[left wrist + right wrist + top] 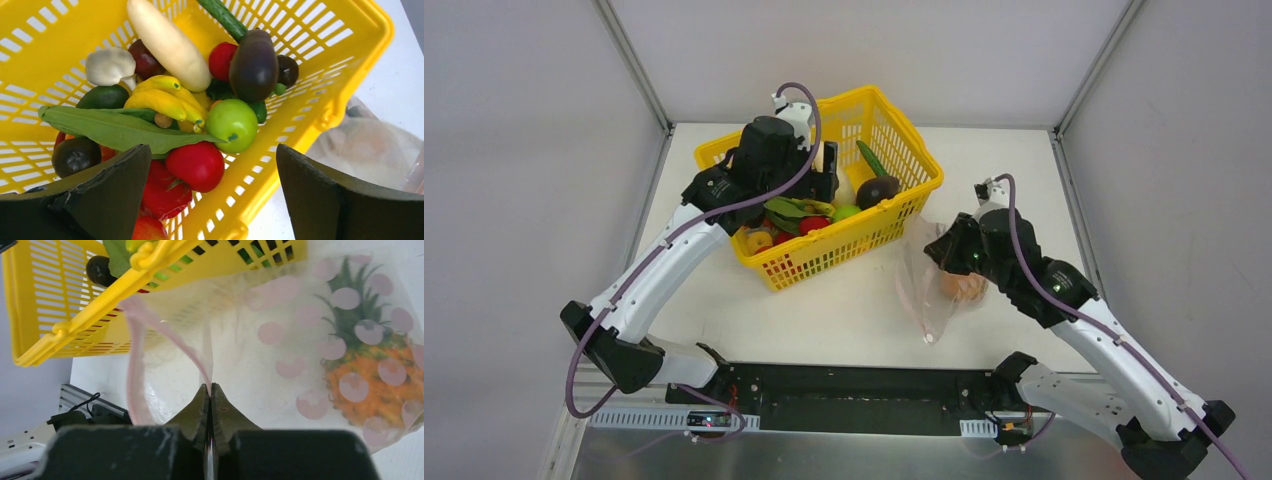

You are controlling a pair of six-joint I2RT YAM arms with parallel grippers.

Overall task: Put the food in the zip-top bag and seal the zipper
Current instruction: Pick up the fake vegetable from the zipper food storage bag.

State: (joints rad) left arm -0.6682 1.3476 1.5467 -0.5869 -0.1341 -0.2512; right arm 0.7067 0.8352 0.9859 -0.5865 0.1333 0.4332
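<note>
Pick step: left end effector hangs spread wide over food in yellow basket at far edge of table. Right end effector, pressed together, pinches zipper of zip-top bag beside basket. Next move likely: descend onto red tomato, close.

A white table stands in a booth of plain pale-grey panels — a left wall, a back wall and a right wall. Slanting metal posts mark the two back corners. A black plate lies along the table's near edge, with a brushed metal sheet below it. The light is soft and even — shadows are faint.
</note>
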